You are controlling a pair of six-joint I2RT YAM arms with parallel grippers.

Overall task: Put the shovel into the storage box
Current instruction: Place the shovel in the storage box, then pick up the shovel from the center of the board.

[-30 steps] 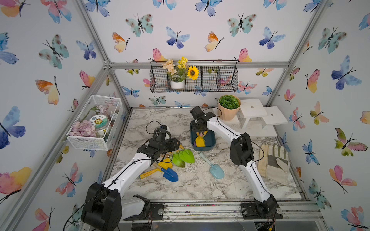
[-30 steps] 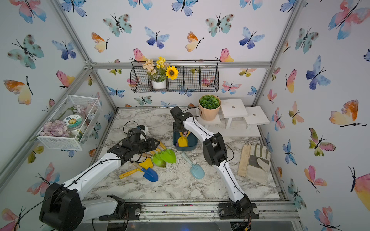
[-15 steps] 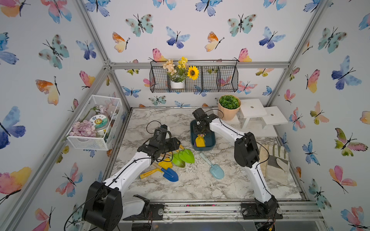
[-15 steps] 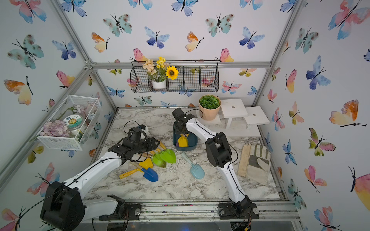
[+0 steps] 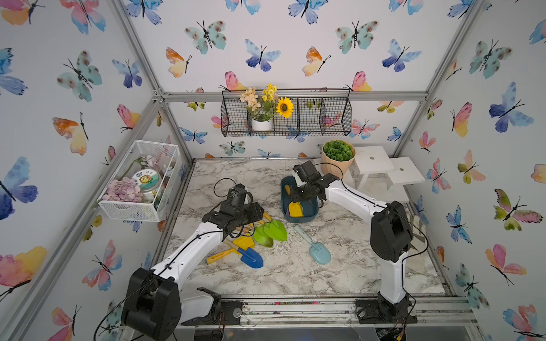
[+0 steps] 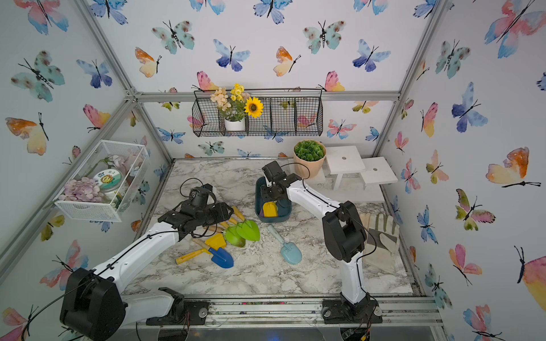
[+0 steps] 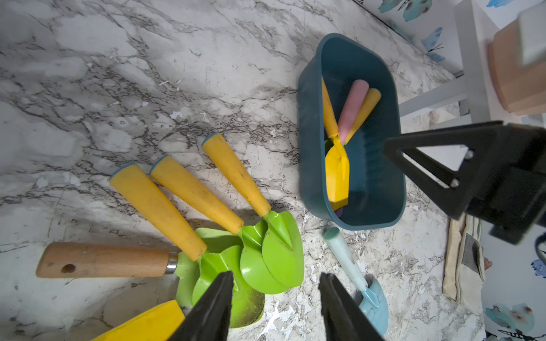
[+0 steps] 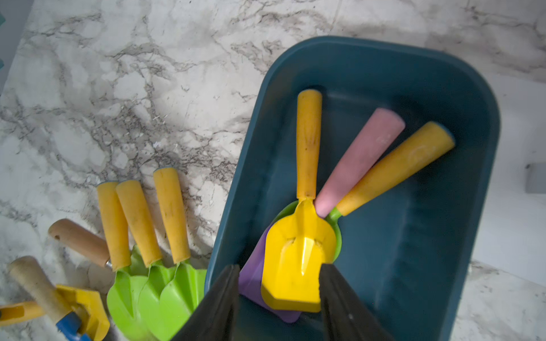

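the storage box (image 8: 443,236) stands on the desk (image 5: 295,280) toward the far edge, a little right of the middle, just in front of the potted plant (image 5: 338,156). three shovels lie inside it: a yellow shovel (image 8: 298,259) on top, under it a purple shovel with a pink handle (image 8: 360,159), and a green shovel with a yellow handle (image 8: 396,168).

the right gripper (image 8: 279,265) hangs directly over the blade of the yellow shovel. its jaws stand apart, and in the right wrist view we see a gap between one finger (image 8: 218,301) and the blade. so we judge that this pincer is released and the shovel rests on the others by its own weight. the left gripper (image 7: 275,274) hovers over the pile of shovels left of the middle of the desk. it is also released, with nothing grasped between its jaws.

we judge that the placing of the yellow shovel is finished, and for it only the lifting away of the right arm is left. outside the box we see three green shovels (image 7: 274,254) side by side, a wooden-handled one (image 7: 103,259), a yellow-bladed one (image 5: 244,242), a blue shovel (image 5: 251,258), and a light blue shovel (image 5: 317,251) alone near the middle of the desk. if the task means every shovel, more than half of the work is left.
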